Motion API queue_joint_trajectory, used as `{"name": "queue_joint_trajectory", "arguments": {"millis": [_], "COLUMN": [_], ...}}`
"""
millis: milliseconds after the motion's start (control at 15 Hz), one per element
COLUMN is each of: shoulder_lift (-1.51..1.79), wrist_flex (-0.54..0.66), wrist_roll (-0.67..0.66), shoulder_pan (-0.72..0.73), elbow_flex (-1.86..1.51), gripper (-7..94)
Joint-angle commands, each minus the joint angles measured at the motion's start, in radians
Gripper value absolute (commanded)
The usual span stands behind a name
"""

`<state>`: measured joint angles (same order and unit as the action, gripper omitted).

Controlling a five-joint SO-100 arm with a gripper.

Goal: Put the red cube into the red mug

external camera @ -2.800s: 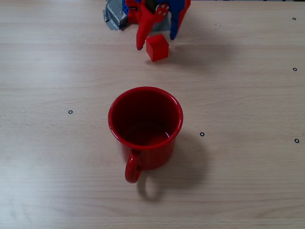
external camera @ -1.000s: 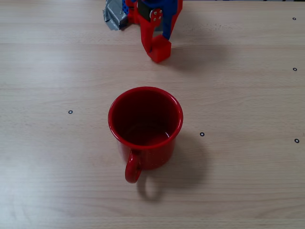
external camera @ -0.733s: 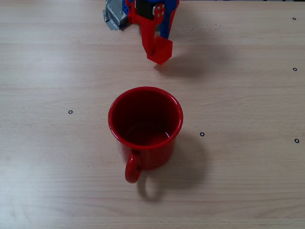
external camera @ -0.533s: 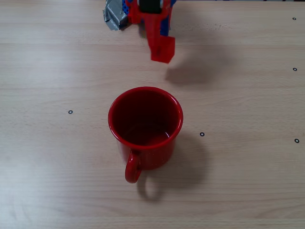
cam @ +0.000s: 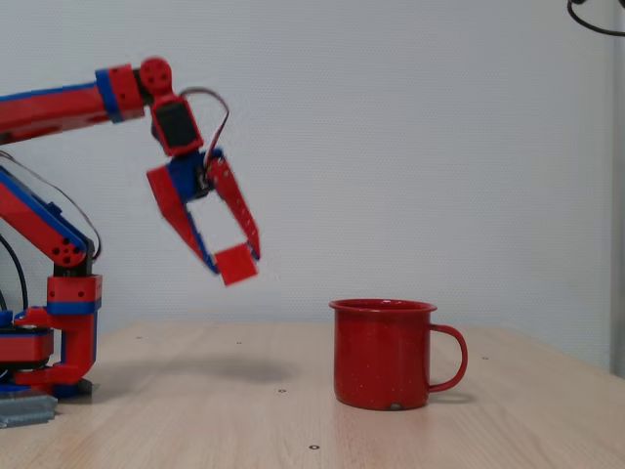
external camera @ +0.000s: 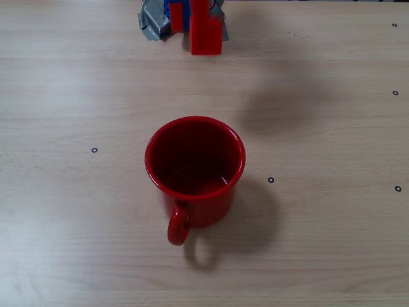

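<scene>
1. At the left of the side-on fixed view, the red-and-blue jointed robot arm reaches rightward from its base, with the two-finger red gripper hanging from it, tilted down and to the right.
2. The gripper's fingers are clamped on the small bright-red solid cube, which hangs high above the pale wooden table. In the overhead fixed view the cube sits at the upper centre of the frame.
3. Right of centre, the large glossy red enamel mug stands upright, handle to the right. Seen from above, the mug is empty, and the cube is well apart from its rim.
4. Risk, as I judge it: only the upper part of the cube seems pinched, so a jerk in transit could twist it loose short of the mug. Letting go before the cube is centred over the opening could bounce it off the rim.
5. Compared with a second ago, the cube has risen clear of the table and moved toward the top of the overhead frame; the mug has not shifted.
</scene>
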<state>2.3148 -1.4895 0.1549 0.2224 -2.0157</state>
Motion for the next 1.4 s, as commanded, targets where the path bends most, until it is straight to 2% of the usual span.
{"name": "queue_joint_trajectory", "arguments": {"millis": [0, 333, 467, 800, 1000, 1333], "shoulder_lift": [-0.026, -0.285, -0.377, -0.598, -0.704, -0.831], "wrist_flex": [-0.04, -0.14, -0.143, -0.06, 0.017, 0.041], "wrist_roll": [-0.008, -0.037, -0.054, -0.12, -0.092, -0.064], "shoulder_pan": [-0.012, -0.02, -0.026, -0.081, -0.098, -0.098], "elbow_flex": [0.167, 0.575, 0.692, 0.865, 0.868, 0.914], "gripper": [1, 1, 1, 0, 0, 0]}}
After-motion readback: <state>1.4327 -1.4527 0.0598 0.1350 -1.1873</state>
